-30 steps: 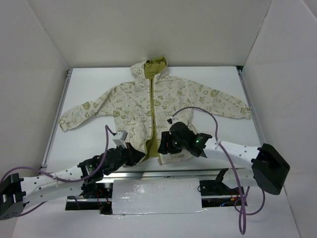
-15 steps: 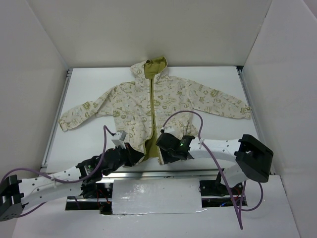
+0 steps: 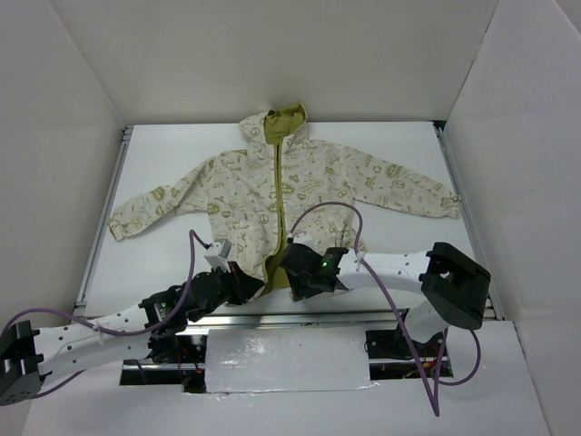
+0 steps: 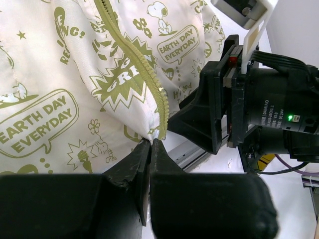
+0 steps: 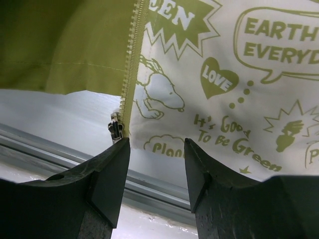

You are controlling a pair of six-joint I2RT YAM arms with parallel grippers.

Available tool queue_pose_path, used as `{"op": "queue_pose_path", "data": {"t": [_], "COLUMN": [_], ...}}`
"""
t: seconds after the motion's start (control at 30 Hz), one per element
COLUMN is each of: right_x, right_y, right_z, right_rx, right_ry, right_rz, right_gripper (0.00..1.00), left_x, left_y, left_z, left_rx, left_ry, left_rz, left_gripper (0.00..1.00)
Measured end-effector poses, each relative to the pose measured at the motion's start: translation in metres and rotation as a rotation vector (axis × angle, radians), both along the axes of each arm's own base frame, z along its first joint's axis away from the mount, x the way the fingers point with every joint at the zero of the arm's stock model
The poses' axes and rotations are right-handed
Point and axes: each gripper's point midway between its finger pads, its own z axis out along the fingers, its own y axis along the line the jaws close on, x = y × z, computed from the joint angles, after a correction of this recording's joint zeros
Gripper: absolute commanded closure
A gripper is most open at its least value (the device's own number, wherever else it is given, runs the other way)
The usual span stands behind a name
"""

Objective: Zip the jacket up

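Left gripper (image 4: pixel 150 142): jaws closed tight, pinching the bottom hem corner of the jacket (image 4: pixel 50 74) right where the zipper teeth (image 4: pixel 144 64) end. The fabric comes up out of the pinch, so the grip is on cloth and teeth end only.

Right gripper (image 5: pixel 157 149): jaws apart with a moderate gap, nothing held. They sit over the hem of the other front panel. The zipper slider (image 5: pixel 115 128) hangs at the bottom of that panel's teeth, just beside the tip of one finger (image 5: pixel 107 174); can't tell if they touch. Olive lining (image 5: pixel 60 45) shows on the far side of the teeth.

From the overhead camera, the left gripper (image 3: pixel 257 286) and right gripper (image 3: pixel 292 282) are close together at the middle of the tabletop's near edge, either side of the front opening. The metal rail (image 3: pixel 272 318) along that edge runs just below them.

The jacket (image 3: pixel 245 191) lies flat, front up, in the middle of the tabletop (image 3: pixel 182 145). Hood (image 3: pixel 281 118) points at the far edge, hem at the near edge, sleeves spread toward the left and right edges. The front gapes near the hem and the edges run together higher up; can't tell if that part is zipped.
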Motion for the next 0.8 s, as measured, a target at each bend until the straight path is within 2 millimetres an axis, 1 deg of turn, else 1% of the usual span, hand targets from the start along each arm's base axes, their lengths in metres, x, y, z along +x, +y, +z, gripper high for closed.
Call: {"op": "queue_pose_path", "data": {"t": [0.17, 0.5, 0.63, 0.7, 0.73, 0.77, 0.8], "right_x": [-0.001, -0.001, -0.001, -0.001, -0.001, -0.001, -0.001], "right_y": [0.004, 0.004, 0.006, 0.008, 0.009, 0.009, 0.01], "right_z": [-0.005, -0.012, -0.013, -0.013, -0.014, -0.014, -0.014], "right_rx": [-0.014, -0.032, -0.025, -0.023, -0.023, -0.022, -0.022], "right_ry": [0.007, 0.015, 0.012, 0.007, 0.004, 0.0, -0.005], "right_rz": [0.009, 0.013, 0.012, 0.013, 0.014, 0.012, 0.012], "right_gripper": [0.45, 0.47, 0.44, 0.44, 0.46, 0.56, 0.61], "left_x": [0.0, 0.0, 0.0, 0.0, 0.0, 0.0, 0.0], "left_y": [0.0, 0.0, 0.0, 0.0, 0.0, 0.0, 0.0], "left_z": [0.0, 0.001, 0.001, 0.001, 0.001, 0.001, 0.001], "left_rx": [0.0, -0.002, -0.002, -0.002, -0.002, -0.002, -0.002], "left_ry": [0.0, -0.001, -0.001, -0.001, -0.001, -0.001, -0.001], "left_rz": [0.0, 0.0, 0.0, 0.0, 0.0, 0.0, 0.0], "left_gripper": [1.0, 1.0, 1.0, 1.0, 1.0, 1.0, 1.0]}}
